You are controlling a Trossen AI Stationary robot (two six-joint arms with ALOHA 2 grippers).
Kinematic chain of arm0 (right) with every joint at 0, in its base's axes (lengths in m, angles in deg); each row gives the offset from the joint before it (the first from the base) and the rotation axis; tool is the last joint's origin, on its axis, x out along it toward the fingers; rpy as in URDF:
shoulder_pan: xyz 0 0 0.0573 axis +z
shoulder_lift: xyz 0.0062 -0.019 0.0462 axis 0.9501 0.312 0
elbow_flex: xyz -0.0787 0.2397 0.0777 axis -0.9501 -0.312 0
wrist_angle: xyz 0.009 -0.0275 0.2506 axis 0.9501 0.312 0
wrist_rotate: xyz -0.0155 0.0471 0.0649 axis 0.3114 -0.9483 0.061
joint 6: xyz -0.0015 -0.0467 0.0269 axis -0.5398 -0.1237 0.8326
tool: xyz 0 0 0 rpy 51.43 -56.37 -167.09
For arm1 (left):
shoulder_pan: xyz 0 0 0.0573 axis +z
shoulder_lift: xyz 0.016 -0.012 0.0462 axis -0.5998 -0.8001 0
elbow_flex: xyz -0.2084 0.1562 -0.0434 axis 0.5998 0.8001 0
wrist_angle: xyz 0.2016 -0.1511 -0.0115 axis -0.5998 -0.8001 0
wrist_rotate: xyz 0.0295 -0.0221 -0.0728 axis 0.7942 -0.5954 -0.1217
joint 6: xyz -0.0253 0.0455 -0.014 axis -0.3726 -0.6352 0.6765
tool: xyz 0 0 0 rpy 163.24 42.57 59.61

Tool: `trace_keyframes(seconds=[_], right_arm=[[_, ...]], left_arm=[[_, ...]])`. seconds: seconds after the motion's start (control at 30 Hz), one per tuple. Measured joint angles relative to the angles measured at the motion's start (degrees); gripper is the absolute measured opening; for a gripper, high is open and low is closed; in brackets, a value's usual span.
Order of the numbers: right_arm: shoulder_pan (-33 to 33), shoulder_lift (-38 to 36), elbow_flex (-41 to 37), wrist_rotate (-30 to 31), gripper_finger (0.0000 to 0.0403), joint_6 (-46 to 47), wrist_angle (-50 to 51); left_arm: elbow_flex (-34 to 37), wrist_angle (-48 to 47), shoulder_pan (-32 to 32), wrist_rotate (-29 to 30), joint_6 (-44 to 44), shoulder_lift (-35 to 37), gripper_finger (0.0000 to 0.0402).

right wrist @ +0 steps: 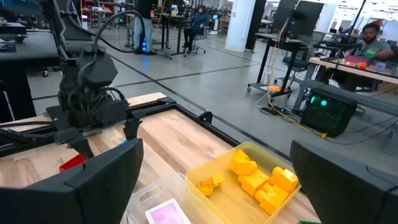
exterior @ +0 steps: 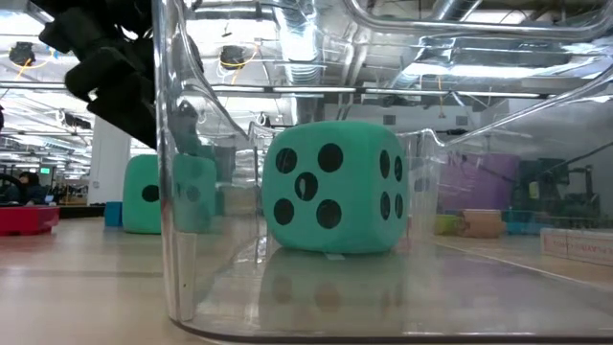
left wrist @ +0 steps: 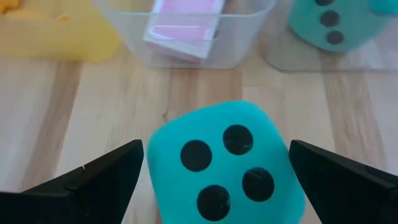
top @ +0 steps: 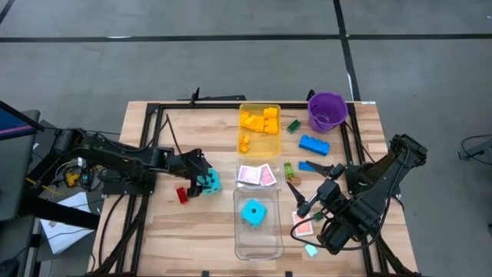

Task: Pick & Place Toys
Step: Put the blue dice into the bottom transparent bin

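Left tool (left wrist: 211, 180) wide open, straddling the loose die (left wrist: 227, 163) on the surface, 9 o'clock of the clear tray (top: 257, 231). Centre on it, close square on flat faces. Right tool (top: 307, 201) parked, open.

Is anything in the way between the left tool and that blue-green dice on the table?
Nothing visible. The left tool is open, with the dice right between its fingers on bare wood; the card tray sits beyond it.

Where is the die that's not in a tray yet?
In the high view the loose die sits on the bare wood left of the card tray, between the open fingers of the left end effector, with a red brick beside it.
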State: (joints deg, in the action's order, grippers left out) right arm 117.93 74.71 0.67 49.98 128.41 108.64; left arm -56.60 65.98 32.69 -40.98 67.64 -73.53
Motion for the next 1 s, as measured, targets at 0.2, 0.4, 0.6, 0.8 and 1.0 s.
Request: trace_keyframes(seconds=[0.2, 0.4, 0.6, 0.8, 1.0], right_arm=[[0.0, 0.0, 0.0, -1.29, 0.0398, 0.03, -0.02], [0.0, 0.0, 0.0, -1.3, 0.0398, 0.04, -0.02], [0.0, 0.0, 0.0, -1.3, 0.0398, 0.03, -0.02], [0.0, 0.0, 0.0, -1.59, 0.0398, 0.04, -0.04], [0.0, 0.0, 0.0, -2.21, 0.0398, 0.05, -0.04]], left_arm=[[0.0, 0.01, -4.16, 3.6, 4.4, 0.0, 0.04], [0.0, 0.11, -7.46, 9.82, 10.12, 0.0, 0.04], [0.0, -0.36, -8.79, 13.02, 14.29, 0.0, 0.04], [0.0, -1.07, -9.6, 14.57, 16.43, -0.26, 0.04], [0.0, -1.07, -10.1, 15.27, 19.28, -0.24, 0.04]])
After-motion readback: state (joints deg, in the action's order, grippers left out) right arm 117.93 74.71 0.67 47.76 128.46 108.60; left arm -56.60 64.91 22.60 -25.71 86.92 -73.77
